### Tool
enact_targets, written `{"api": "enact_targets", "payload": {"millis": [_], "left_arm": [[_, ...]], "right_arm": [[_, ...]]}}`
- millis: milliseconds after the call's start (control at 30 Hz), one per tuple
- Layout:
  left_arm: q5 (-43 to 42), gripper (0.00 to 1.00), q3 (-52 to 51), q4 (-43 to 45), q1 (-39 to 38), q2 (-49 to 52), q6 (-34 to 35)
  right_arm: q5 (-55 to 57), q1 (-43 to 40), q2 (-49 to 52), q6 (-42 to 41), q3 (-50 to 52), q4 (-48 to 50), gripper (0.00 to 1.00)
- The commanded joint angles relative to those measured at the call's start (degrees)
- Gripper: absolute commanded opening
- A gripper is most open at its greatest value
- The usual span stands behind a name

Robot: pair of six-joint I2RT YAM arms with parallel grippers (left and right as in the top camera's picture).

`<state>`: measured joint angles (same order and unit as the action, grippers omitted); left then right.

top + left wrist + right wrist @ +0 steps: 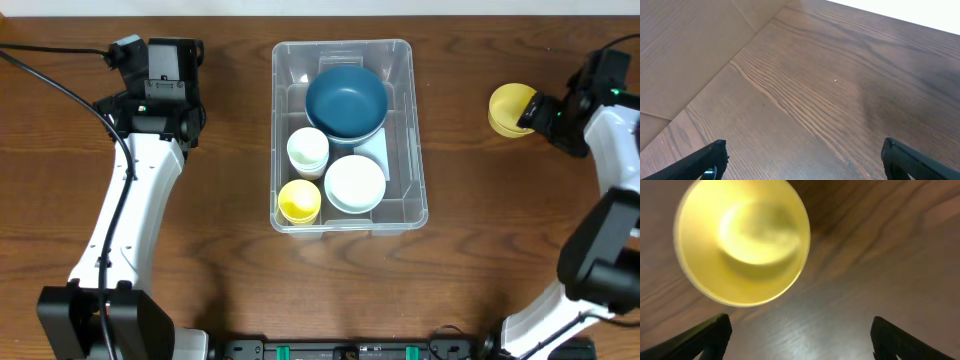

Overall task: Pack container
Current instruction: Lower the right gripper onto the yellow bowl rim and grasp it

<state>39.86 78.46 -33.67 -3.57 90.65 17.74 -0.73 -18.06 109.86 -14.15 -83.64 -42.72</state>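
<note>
The container (418, 150), a clear rectangular bin, stands mid-table. It holds a dark blue bowl (346, 100), a white bowl (355, 183), a white cup (307, 150) and a yellow cup (299, 200). A yellow bowl (512, 108) (742, 240) rests on the table at the right. My right gripper (532, 112) (800, 337) is open just beside that bowl, with bare wood between its fingers. Far to the left of the bin, my left gripper (172, 58) (802, 160) hangs wide open over bare table, holding nothing.
The dark wooden table (230, 260) runs on all sides of the bin. Its far edge lies close behind the left gripper, and a lighter panel (685, 45) shows beyond it. A black cable (60, 80) trails along the left arm.
</note>
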Motion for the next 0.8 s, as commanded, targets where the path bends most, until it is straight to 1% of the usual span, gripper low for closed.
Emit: {"api": "enact_targets", "payload": {"millis": [0, 267, 433, 567, 767], "left_arm": [[1.33, 0.98, 0.15, -0.15, 0.17, -0.85, -0.35], [1.33, 0.98, 0.15, -0.15, 0.17, -0.85, -0.33], [1.33, 0.98, 0.15, -0.15, 0.17, -0.85, -0.33], [1.33, 0.98, 0.15, -0.15, 0.17, -0.85, -0.35], [1.33, 0.98, 0.15, -0.15, 0.17, -0.85, -0.33]], "right_arm": [[0.59, -0.44, 1.99, -1.11, -0.68, 0.92, 0.91], [0.81, -0.42, 5.62, -1.77, -0.68, 6.62, 0.88], [0.26, -0.42, 7.37, -3.23, -0.68, 10.19, 0.81], [0.04, -0.42, 7.54, -3.21, -0.68, 12.57, 0.74], [0.04, -0.39, 7.96, -3.23, -0.68, 13.16, 0.71]]}}
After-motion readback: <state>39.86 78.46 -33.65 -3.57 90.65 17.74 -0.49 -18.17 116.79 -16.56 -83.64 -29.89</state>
